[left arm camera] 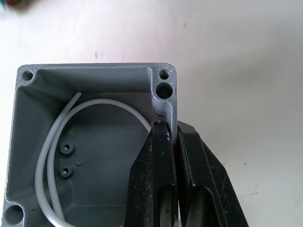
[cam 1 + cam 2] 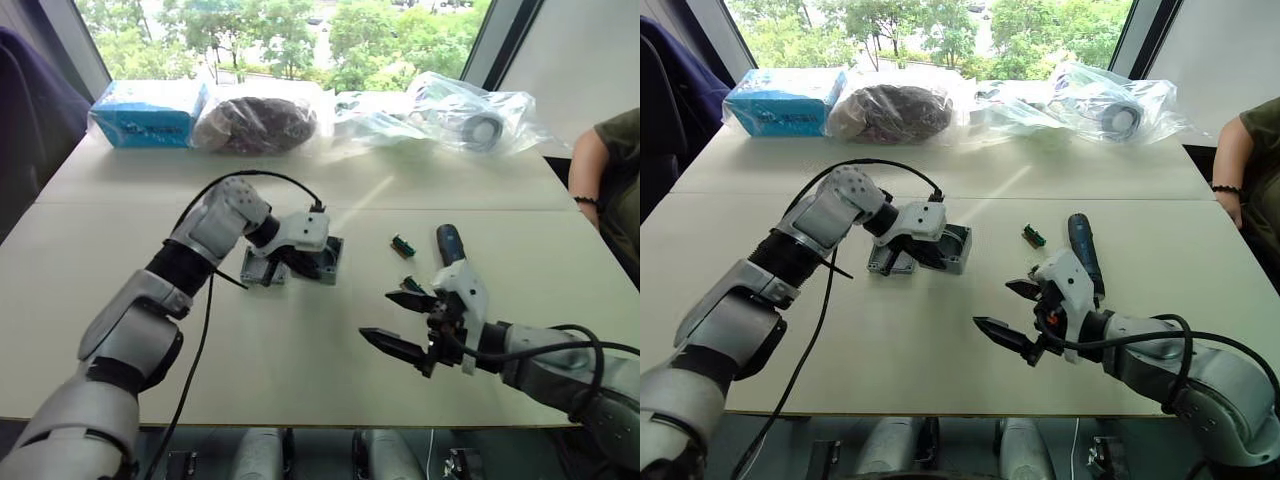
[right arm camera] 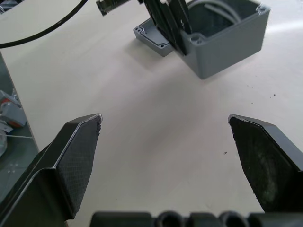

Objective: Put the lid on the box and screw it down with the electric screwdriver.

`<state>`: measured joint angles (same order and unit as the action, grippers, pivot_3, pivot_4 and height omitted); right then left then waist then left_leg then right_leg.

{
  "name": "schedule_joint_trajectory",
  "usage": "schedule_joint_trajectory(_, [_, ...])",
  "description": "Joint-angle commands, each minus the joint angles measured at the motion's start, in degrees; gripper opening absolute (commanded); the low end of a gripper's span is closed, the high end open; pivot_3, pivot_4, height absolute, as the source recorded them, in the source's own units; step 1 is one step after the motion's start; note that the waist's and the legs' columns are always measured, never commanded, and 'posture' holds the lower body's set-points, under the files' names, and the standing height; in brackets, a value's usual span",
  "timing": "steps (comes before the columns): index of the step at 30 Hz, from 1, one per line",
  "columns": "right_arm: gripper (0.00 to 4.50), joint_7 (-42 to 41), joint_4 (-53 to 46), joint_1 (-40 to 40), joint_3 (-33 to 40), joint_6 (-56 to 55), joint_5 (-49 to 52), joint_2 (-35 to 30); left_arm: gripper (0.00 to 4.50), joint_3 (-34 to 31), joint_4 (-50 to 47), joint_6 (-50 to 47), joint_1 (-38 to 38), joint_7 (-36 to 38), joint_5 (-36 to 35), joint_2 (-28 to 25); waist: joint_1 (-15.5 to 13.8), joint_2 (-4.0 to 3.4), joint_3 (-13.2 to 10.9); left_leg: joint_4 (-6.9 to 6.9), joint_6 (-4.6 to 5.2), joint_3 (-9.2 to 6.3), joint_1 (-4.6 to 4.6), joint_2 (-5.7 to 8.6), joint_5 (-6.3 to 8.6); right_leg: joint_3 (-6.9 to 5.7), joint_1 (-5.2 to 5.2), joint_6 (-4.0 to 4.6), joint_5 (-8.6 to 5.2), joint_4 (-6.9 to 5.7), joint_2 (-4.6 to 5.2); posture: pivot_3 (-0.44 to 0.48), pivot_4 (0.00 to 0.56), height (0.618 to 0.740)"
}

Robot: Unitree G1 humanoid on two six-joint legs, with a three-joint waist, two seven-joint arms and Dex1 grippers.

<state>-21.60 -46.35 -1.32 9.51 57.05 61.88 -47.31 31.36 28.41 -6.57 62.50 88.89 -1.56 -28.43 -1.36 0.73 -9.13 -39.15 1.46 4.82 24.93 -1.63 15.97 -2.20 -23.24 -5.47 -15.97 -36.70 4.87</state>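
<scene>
The step in hand looks like positioning the box (image 2: 322, 258) before the lid goes on: no lid is seated and no screw is driven yet. The box stands open-topped on the pale counter (image 2: 300, 370), near its middle, and the left pincer (image 1: 176, 142) is clamped on one of its side walls, one finger inside the cavity and one outside, just below a corner screw boss. A thin white wire (image 1: 52, 142) loops inside the box (it lies low against the floor of the cavity, so it seems unlikely to foul the lid).

The lid (image 3: 151, 39) lies on the counter just beside the box, on the robot's left of it, with its hollow side and corner holes facing up; part of it is hidden behind the left pincer's fingers.

The right pincer (image 2: 405, 322) hovers above the counter with its fingers spread wide apart and nothing between them, well apart from the box. The electric screwdriver (image 2: 1084, 250) lies flat on the counter just beyond that pincer, with a small green part (image 2: 1032, 236) near it.

A person's arm (image 2: 588, 165) rests at the far right edge of the counter.

Next, in my judgement, the right pincer must take hold of the box, while the left pincer opens and lets go of it; the lid stays on the counter for now
</scene>
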Motion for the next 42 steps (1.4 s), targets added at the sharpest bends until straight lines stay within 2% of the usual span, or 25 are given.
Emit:
schedule_joint_trajectory(1, [4.5,-1.3,-2.4,-2.3,4.5,0.5,3.5,-2.9,0.02,3.7,-2.2,5.1,2.8,3.6,-5.4,-1.3,0.0,0.02,0.0,0.0,0.0,0.0,0.0,-0.02,0.0,0.0,0.01,0.0,0.0,0.0,-0.02,0.0,0.15,0.74])
schedule_joint_trajectory(7, [4.5,2.3,-2.7,-2.5,7.1,-0.5,8.2,-2.8,0.02,10.6,1.1,12.2,4.0,3.6,-10.5,0.7,-0.4,0.01,0.0,-0.06,0.02,-0.04,-0.03,-0.02,0.01,0.02,-0.03,0.0,0.0,-0.17,-0.02,0.0,0.15,0.74])
schedule_joint_trajectory(11, [4.5,4.8,-3.8,-3.6,6.9,-1.2,9.5,-2.7,0.02,12.4,5.2,17.5,4.5,3.6,-10.5,4.4,-1.0,0.02,0.0,-0.13,0.02,-0.03,-0.02,0.02,0.01,0.03,-0.03,0.0,-0.01,-0.21,0.02,0.0,0.15,0.74])
schedule_joint_trajectory(17, [4.5,7.1,-4.5,-4.3,6.6,-2.3,10.3,-3.0,0.02,15.4,10.3,24.9,4.8,3.6,-8.6,5.9,-0.8,0.02,0.0,-0.14,0.04,-0.04,-0.01,0.04,0.02,0.04,-0.05,0.0,-0.01,-0.24,0.03,0.0,0.15,0.74])
schedule_joint_trajectory(20, [4.5,7.5,-4.7,-4.5,6.6,-2.8,10.2,-3.2,0.81,16.2,12.3,26.9,5.3,3.6,-8.4,6.0,-0.9,0.02,0.0,-0.14,0.04,-0.05,-0.01,0.03,0.02,0.03,-0.07,0.0,-0.01,-0.26,0.02,0.0,0.15,0.74])
schedule_joint_trajectory(24, [4.5,7.5,-4.6,-4.1,6.2,-3.5,9.4,-3.5,2.41,13.4,13.2,26.2,5.7,3.6,-8.6,6.3,-0.9,0.02,0.0,-0.14,0.04,-0.04,-0.01,0.05,0.02,0.03,-0.06,0.0,-0.01,-0.25,0.04,0.0,0.15,0.74])
schedule_joint_trajectory(26, [4.5,7.3,-4.4,-3.5,6.2,-4.4,8.7,-3.2,3.2,12.0,11.3,21.7,6.4,3.6,-10.1,4.9,-0.9,0.02,0.0,-0.14,0.04,-0.05,-0.01,0.04,0.02,0.03,-0.06,0.0,-0.01,-0.25,0.03,0.0,0.15,0.74])
schedule_joint_trajectory(29, [4.5,7.0,-4.1,-2.1,7.0,-6.6,8.3,-2.4,3.2,8.5,6.2,11.1,8.5,3.6,-14.9,-0.2,-0.7,0.04,0.0,-0.14,0.04,-0.06,0.0,0.02,0.02,0.04,-0.08,0.0,-0.01,-0.26,0.01,0.0,0.15,0.74])
schedule_joint_trajectory(31, [4.5,7.7,-5.2,-1.1,7.5,-9.8,3.5,-1.6,3.2,4.5,3.0,3.5,8.8,3.6,-17.2,-3.0,-0.5,0.03,0.0,-0.14,0.04,-0.06,0.02,-0.02,0.02,0.07,-0.12,0.0,-0.01,-0.27,-0.05,0.0,0.15,0.74])
schedule_joint_trajectory(33, [4.5,6.9,-4.5,0.2,7.0,-10.3,4.7,-1.4,3.2,-0.3,0.0,-4.9,8.4,2.8,-18.9,-5.3,-0.6,0.0,0.0,-0.13,0.04,-0.07,0.02,-0.04,0.02,0.08,-0.13,-0.03,-0.03,-0.27,-0.09,0.0,0.15,0.74])
schedule_joint_trajectory(37, [4.5,5.8,0.2,8.2,1.5,-7.0,12.7,-1.2,3.2,-10.8,-7.2,-24.8,4.9,-13.5,-19.9,-7.3,-0.3,0.01,0.0,-0.15,0.02,-0.05,-0.02,-0.06,0.01,0.1,-0.1,-0.05,-0.04,-0.32,-0.08,0.0,0.15,0.74])
schedule_joint_trajectory(38, [4.5,5.0,0.6,9.9,0.8,-7.2,13.4,-0.8,3.2,-12.5,-9.3,-32.4,4.3,-18.2,-19.6,-7.5,-0.4,0.01,0.0,-0.16,0.01,-0.08,-0.02,-0.05,0.0,0.1,-0.1,-0.05,-0.04,-0.37,-0.05,0.0,0.15,0.74])
schedule_joint_trajectory(40, [4.5,3.7,1.7,14.5,-2.3,-5.9,12.5,-1.3,3.2,-13.4,-13.5,-45.4,2.7,-26.2,-16.5,-8.9,-0.3,0.01,0.0,-0.16,0.01,-0.1,-0.02,-0.05,0.01,0.09,-0.09,-0.06,-0.05,-0.36,-0.07,0.0,0.15,0.74])
schedule_joint_trajectory(42, [4.5,1.6,2.0,17.6,-4.7,-4.6,11.1,-2.6,3.2,-13.1,-17.2,-52.5,1.1,-31.7,-13.9,-10.0,0.1,0.01,0.0,-0.16,0.01,-0.09,-0.02,-0.04,0.0,0.11,-0.1,-0.06,-0.05,-0.37,-0.07,0.0,0.15,0.74])
